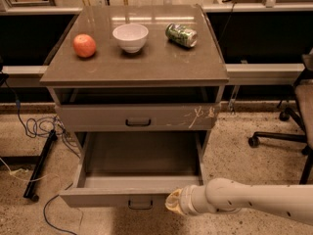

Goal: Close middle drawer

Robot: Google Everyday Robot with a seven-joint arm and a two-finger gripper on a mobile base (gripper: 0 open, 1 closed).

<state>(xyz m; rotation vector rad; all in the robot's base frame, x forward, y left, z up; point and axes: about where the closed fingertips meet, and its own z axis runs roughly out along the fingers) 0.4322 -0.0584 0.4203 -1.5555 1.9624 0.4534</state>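
The middle drawer (98, 198) is pulled far out of the grey-brown cabinet, and its empty inside shows. Its plain front faces me, with a small dark pull handle (140, 204) at the centre. My gripper (174, 202) is at the end of the white arm that comes in from the lower right. It sits at the drawer front just right of the handle, at or very near the surface. The top drawer (137, 116), with white scratch marks at its right end, is shut above.
On the cabinet top (142, 62) stand a red apple (84, 45), a white bowl (130, 36) and a green can (181, 35) lying on its side. An office chair (293, 126) is at the right. Cables and a black stand leg (39, 168) lie at the left.
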